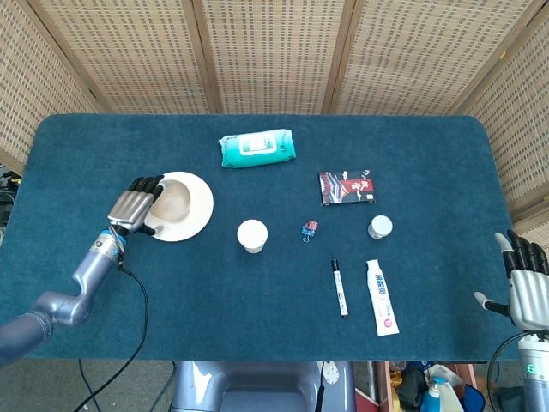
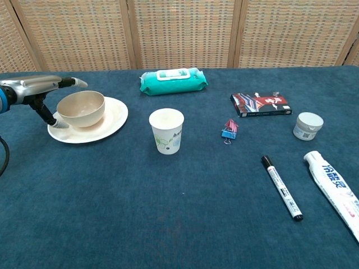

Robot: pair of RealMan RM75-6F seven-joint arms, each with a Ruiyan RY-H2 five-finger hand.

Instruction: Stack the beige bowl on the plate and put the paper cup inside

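The beige bowl (image 1: 176,202) (image 2: 82,108) sits upright on the cream plate (image 1: 199,215) (image 2: 109,120) at the table's left. My left hand (image 1: 135,206) (image 2: 39,89) is at the bowl's left side, its fingers stretched out above the rim and its thumb down by the plate's edge, holding nothing. The paper cup (image 1: 252,234) (image 2: 166,131) stands upright on the cloth, to the right of the plate and apart from it. In the head view my right hand (image 1: 525,287) hangs off the table's front right corner, fingers spread and empty.
A green wipes pack (image 1: 256,148) lies behind the cup. A red and black packet (image 1: 346,186), a binder clip (image 1: 310,228), a small jar (image 1: 380,227), a marker (image 1: 340,287) and a white tube (image 1: 383,297) lie right of the cup.
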